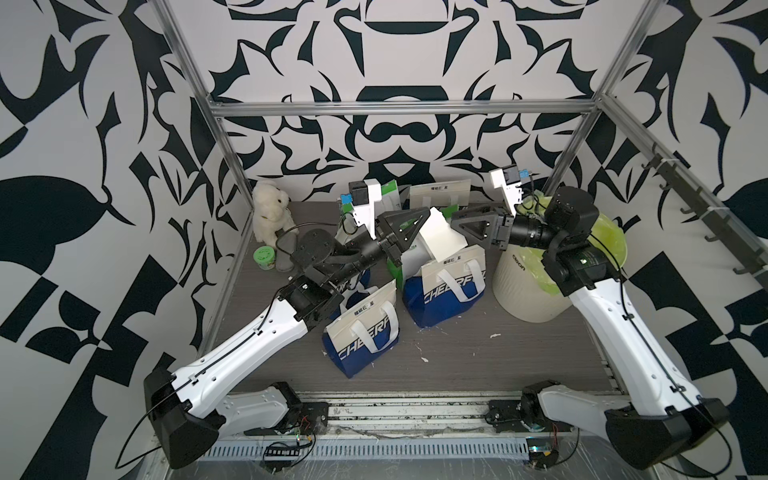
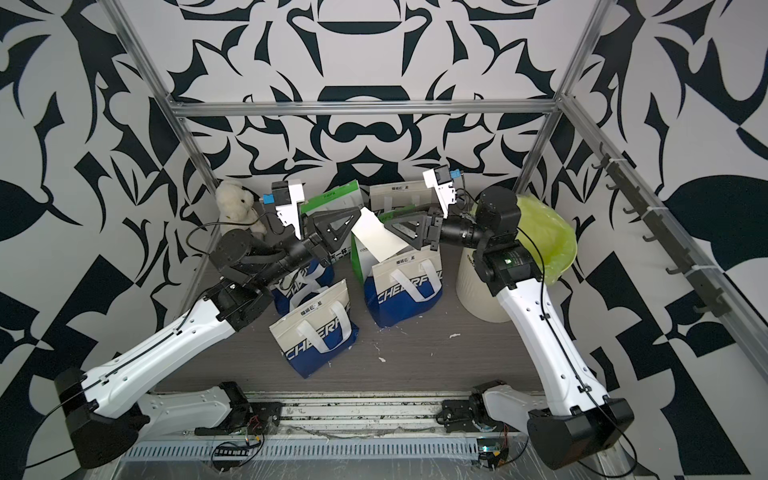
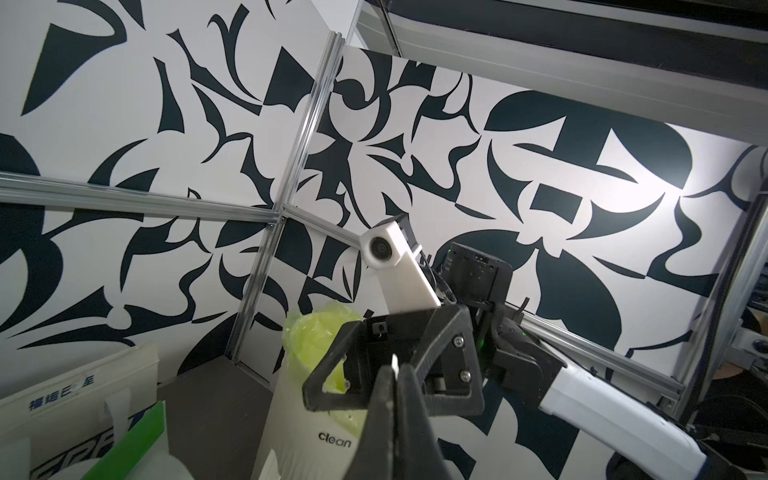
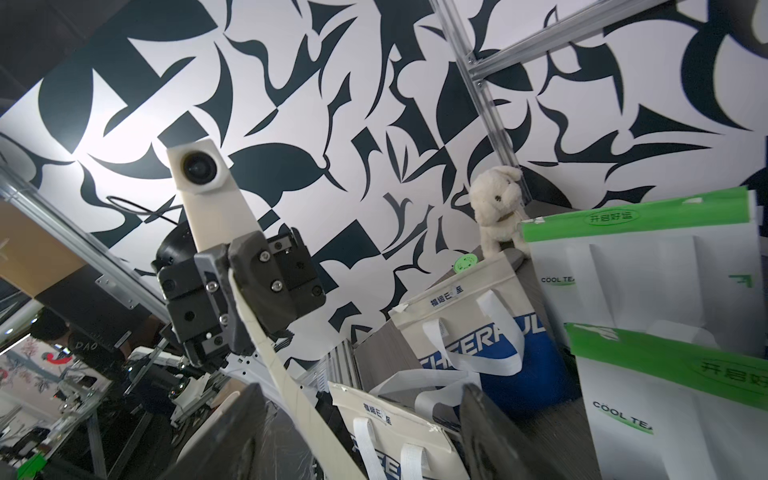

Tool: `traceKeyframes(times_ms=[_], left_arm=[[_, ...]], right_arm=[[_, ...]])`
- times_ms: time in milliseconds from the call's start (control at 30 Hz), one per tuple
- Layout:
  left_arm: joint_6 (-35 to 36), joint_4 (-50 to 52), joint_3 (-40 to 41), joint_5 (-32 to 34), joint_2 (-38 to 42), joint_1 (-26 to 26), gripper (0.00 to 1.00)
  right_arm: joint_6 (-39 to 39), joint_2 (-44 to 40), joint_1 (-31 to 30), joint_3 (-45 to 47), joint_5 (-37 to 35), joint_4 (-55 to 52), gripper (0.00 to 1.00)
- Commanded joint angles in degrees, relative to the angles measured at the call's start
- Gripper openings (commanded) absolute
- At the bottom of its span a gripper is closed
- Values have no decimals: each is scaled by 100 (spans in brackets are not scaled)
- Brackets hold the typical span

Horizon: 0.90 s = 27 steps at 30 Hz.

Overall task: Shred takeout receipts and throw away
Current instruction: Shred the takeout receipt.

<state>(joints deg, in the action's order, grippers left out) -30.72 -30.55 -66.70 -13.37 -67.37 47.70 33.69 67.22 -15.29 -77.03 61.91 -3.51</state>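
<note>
Waste bin (image 1: 523,291): cream, marked "clean", standing on the grey desk (image 1: 478,365). A yellow-green liner (image 1: 609,237) is folded out over its rim. The right arm's wrist lies across the mouth, and beyond the liner I cannot tell what is inside.

Receipt (image 1: 440,237): one cream-white slip, held tilted in the air just beside the bin. It hangs above the blue-and-white bag (image 1: 451,286) that stands nearest the bin, clear of the desk.

Left pincer (image 1: 417,228): fingers together, clamped on the receipt at the edge farther from the bin. The left wrist view shows a thin paper edge (image 3: 395,362) pinched between them.

Right pincer (image 1: 461,228): between receipt and bin, jaws apart. In the right wrist view the receipt (image 4: 286,386) runs through the gap with the fingers (image 4: 490,436) standing off on either side, neither one visibly pressing it.

Other containers, all farther from the bin than the first bag:
- A second blue-and-white bag (image 1: 361,336).
- A third blue-and-white bag (image 1: 353,286), half hidden under the left arm.
- Two green-and-white bags (image 4: 644,270) (image 4: 685,407) marked "COOL TEA".

Tops look folded shut, so the contents do not show.

Well apart from the bin, in the opposite back corner: a plush toy (image 1: 270,208) and a small green jar (image 1: 264,256).

Small white scraps (image 1: 494,335) lie on the desk near the bin's base.
</note>
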Motion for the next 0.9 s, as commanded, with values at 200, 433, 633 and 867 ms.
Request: traceKeyframes(times_ms=[200,433,633,867], left_arm=[[-461,-839,256,429,65,11,0],[-515,-457,162,687,45,11,0],[1600,2736,-944,436,233,-37,99],[3166,5863,-2759,-2627,-383,-1437,95]], right_arm=[[43,-156,-210,92,261,422,57],[401,93,-236,-187,286,39,0],[-988,110,-237,-710,290,-1752,0],[-2886,342,-237,-1655,356,-4254,0]])
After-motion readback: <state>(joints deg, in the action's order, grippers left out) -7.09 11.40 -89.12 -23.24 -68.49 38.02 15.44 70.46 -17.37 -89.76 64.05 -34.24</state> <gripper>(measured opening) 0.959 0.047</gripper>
